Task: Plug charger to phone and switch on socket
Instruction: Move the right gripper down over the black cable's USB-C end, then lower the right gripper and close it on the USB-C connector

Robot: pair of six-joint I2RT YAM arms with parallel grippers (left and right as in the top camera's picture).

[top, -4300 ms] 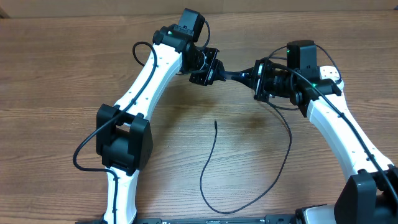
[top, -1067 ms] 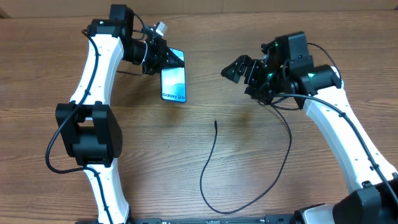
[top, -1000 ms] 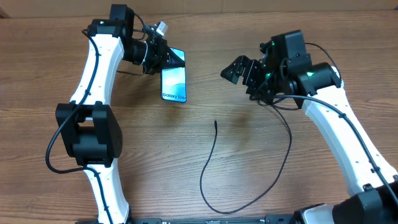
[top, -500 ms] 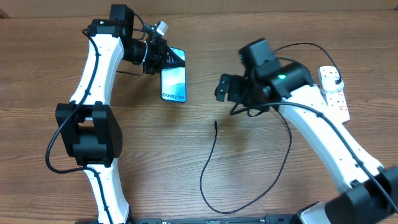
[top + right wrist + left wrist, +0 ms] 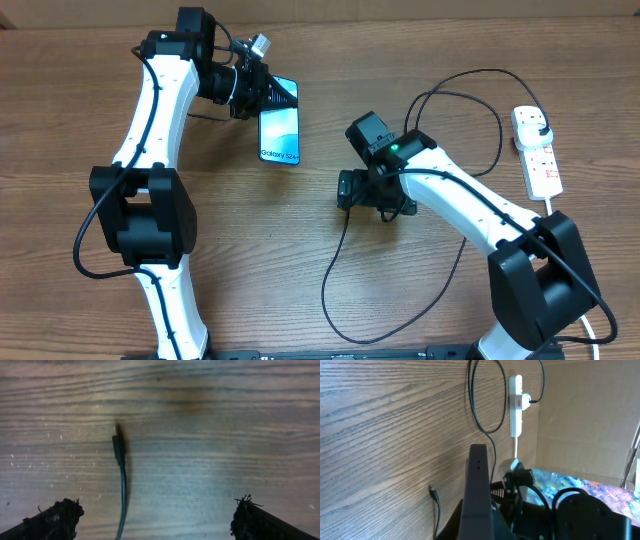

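The right gripper [image 5: 157, 509] is spread wide with nothing held, low over the bench [image 5: 225, 420]. The charger [image 5: 120, 462] tip lies between its fingers, untouched. Further left, the left gripper [image 5: 272, 95] clamps the phone [image 5: 279, 130] by its top edge, screen up. The charger's plug sits in the socket [image 5: 537, 152] at far right. The left fingers are in plain view over the phone's top end. Can't tell if the phone's lower end touches the bench, and the switch state is too small to read.

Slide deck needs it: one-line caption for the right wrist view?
Right gripper open over the charger, connector tip lying free on the table.
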